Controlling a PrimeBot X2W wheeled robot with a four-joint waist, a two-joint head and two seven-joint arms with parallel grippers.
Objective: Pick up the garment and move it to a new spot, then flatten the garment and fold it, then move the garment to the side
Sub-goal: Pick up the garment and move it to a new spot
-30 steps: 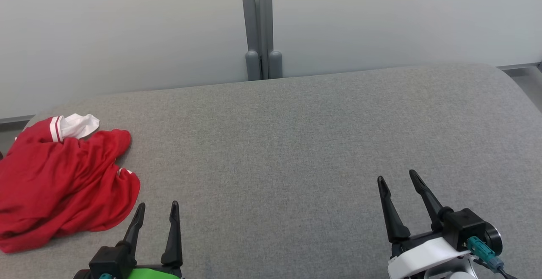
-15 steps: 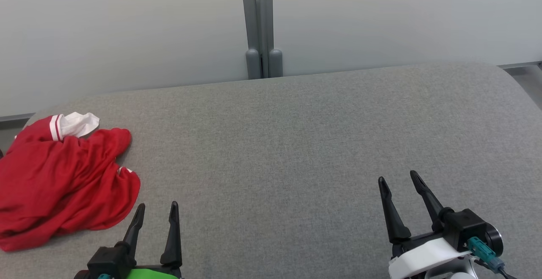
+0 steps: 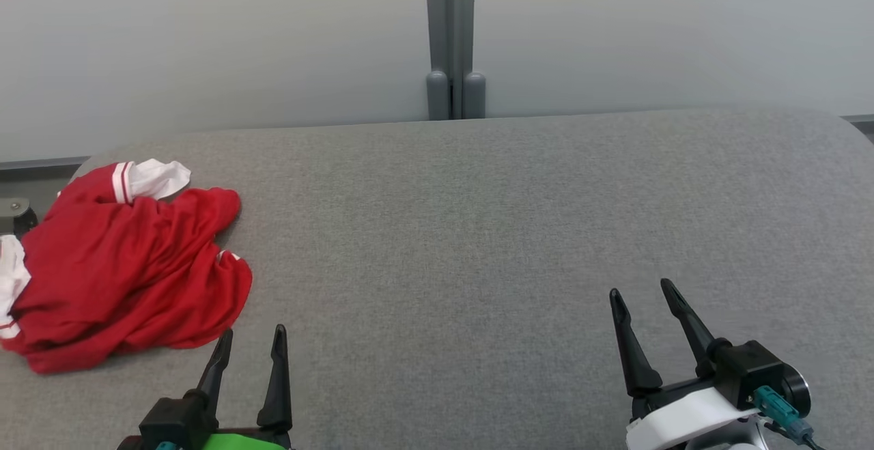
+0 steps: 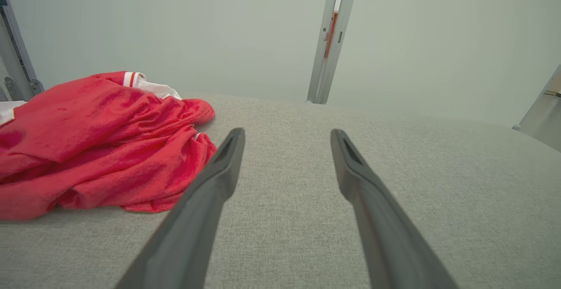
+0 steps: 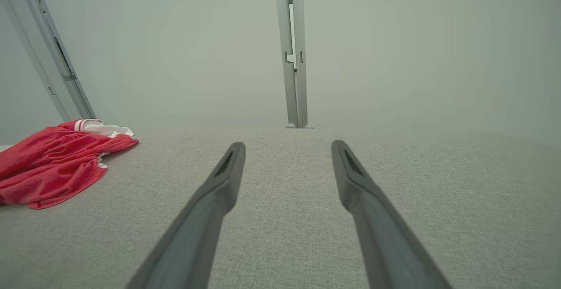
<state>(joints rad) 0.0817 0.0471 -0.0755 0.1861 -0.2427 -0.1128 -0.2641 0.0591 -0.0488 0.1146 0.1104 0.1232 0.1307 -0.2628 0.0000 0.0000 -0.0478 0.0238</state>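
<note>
Both the left jaws and the right jaws stand apart, empty, low over the counter (image 3: 478, 231). The red garment (image 3: 130, 272) lies crumpled by the left edge, just beside the left jaws. Bare grey counter spreads rightward.

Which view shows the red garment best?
Head view: nearly the whole crumpled garment shows from above, white trim included. Left wrist view has it close but cut at the edge; right wrist view, small and side-on.
</note>
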